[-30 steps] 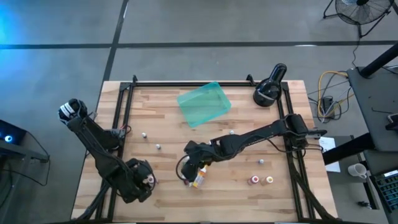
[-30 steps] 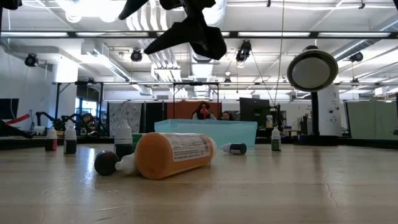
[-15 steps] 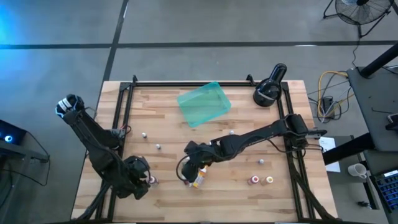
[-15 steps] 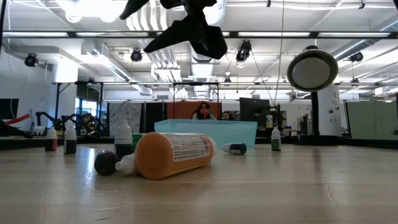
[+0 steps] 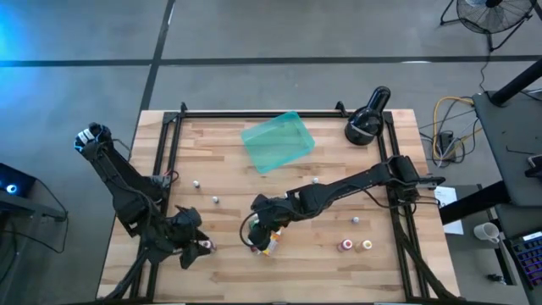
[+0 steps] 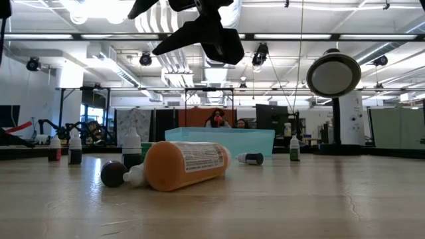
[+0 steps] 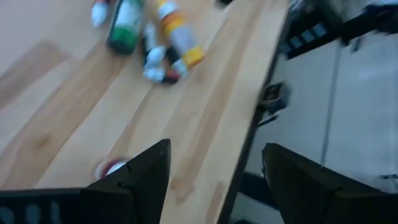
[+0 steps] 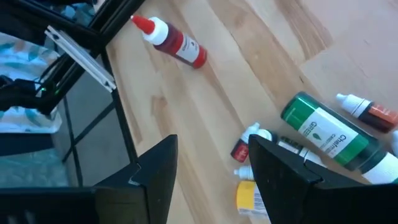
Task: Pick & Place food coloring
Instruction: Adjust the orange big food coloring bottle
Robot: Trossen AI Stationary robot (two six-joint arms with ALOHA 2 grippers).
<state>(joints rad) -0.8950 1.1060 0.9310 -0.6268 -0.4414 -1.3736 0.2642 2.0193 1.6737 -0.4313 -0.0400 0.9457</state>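
Note:
Several small food coloring bottles lie in a cluster [image 5: 268, 246] on the table's near middle: a green one [image 8: 328, 133], a red-brown one [image 8: 368, 113], a yellow one [image 8: 249, 196] and an orange one [image 6: 186, 164] on its side. My right gripper [image 8: 214, 180] hangs open above the cluster [image 5: 261, 230], touching nothing. A red bottle [image 8: 175, 41] stands upright near the table's left edge [image 5: 206, 246]. My left gripper [image 7: 214, 180] is open and held up beside it [image 5: 188, 244]; the bottle's red end [image 7: 112, 168] shows next to one finger.
A teal tray [image 5: 278, 141] stands at the far middle and a black round lamp [image 5: 366, 119] at the far right. Single small bottles stand around the table [image 5: 196, 183] [image 5: 216, 200] [image 5: 316, 180] [image 5: 356, 220], and two more [image 5: 356, 246] near the right front.
My left arm's raised elbow has swung toward the table's far left, and its gripper has risen. The red bottle stands where it was. My right gripper has kept still above the cluster.

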